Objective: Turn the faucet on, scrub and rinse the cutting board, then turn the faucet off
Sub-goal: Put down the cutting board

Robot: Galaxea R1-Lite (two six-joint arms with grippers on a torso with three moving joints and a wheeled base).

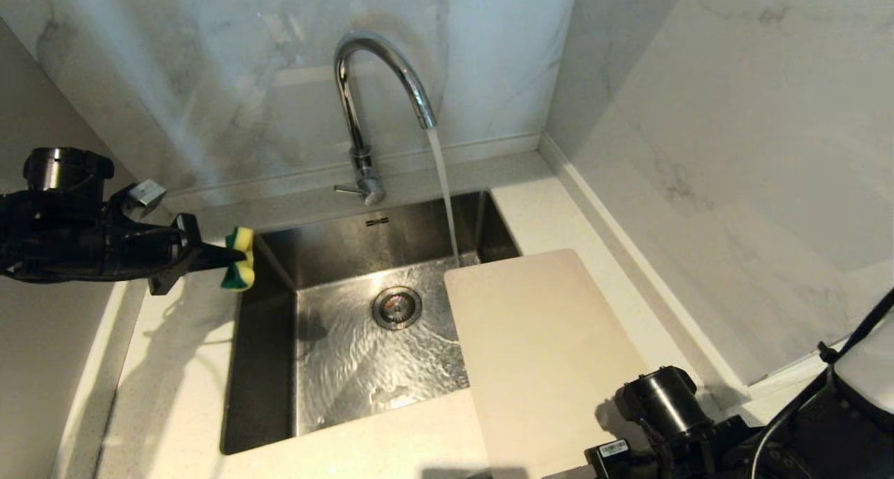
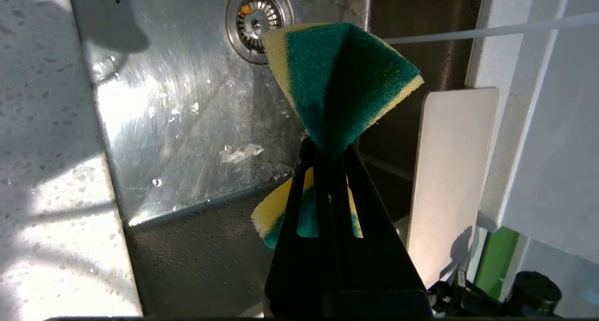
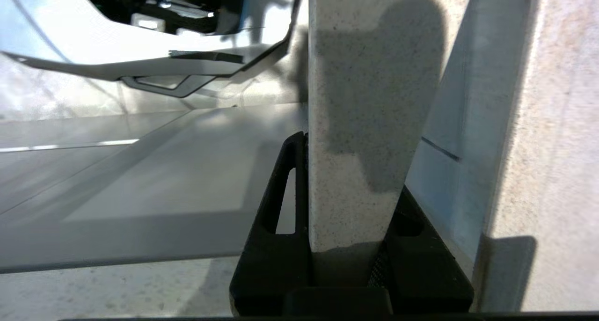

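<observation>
The near short end of the cutting board (image 1: 545, 353) is cut off by the lower edge of the head view, so its slot handle cannot be seen, and the right gripper is hidden there below that edge behind its own wrist housing. In the left wrist view, the middle of the sponge (image 2: 339, 84) is concealed between the pressed-together fingers (image 2: 327, 208) of the left gripper (image 2: 327, 148). In the right wrist view, only the handle end of the board is shown, close up, and its far end is cut off at the picture's edge.

hard sunlight, sharp shadows, glare on wet sink (image 1: 349, 367)
</observation>
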